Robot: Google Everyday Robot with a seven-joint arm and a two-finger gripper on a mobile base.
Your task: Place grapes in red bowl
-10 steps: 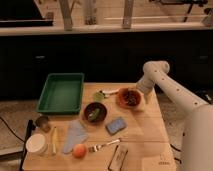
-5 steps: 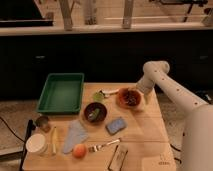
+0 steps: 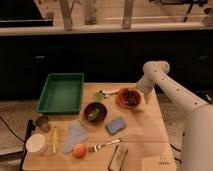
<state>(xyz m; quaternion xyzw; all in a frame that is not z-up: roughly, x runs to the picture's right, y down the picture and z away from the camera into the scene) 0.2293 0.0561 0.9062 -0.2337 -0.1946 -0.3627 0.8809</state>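
The red bowl (image 3: 119, 100) sits just right of the frame's middle, and the grapes (image 3: 131, 97) lie inside it. Nothing has moved for a second, so the job looks done. The bunch is a round clump with no clear long side. The hand (image 3: 145, 95) is at the bowl's right rim. I cannot tell if it is gripping or has let go.

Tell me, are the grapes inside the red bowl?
Inside: the dark grapes lie within the red bowl; the tool hangs beside its rim.
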